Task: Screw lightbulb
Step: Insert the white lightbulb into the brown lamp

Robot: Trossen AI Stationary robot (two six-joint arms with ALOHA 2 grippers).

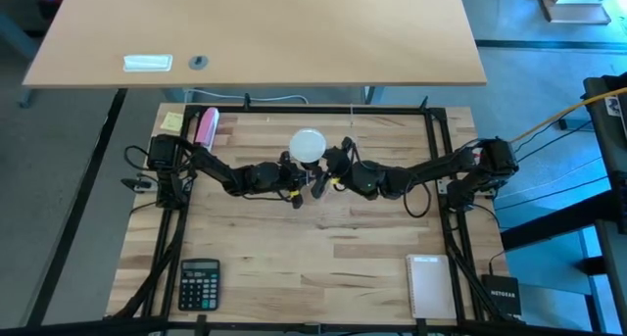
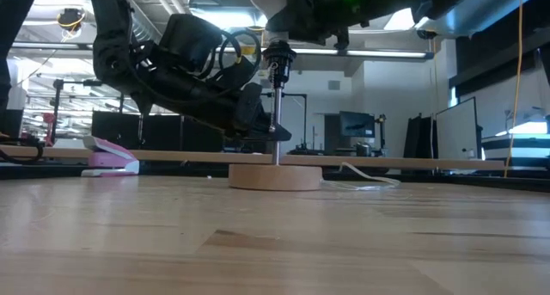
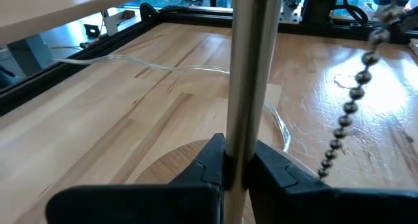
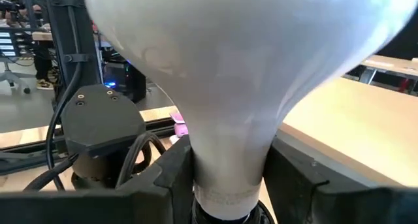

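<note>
Only one lightbulb (image 4: 228, 74), one lamp rod (image 3: 248, 87), one wooden base (image 2: 275, 175).

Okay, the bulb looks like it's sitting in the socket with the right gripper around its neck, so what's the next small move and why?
Probably a short twist of the right gripper to turn the lightbulb further in. Its fingers flank the bulb's neck just above the black socket, and the left gripper is shut on the lamp's metal rod, bracing it above the wooden base. How far the bulb is threaded can't be seen.
</note>
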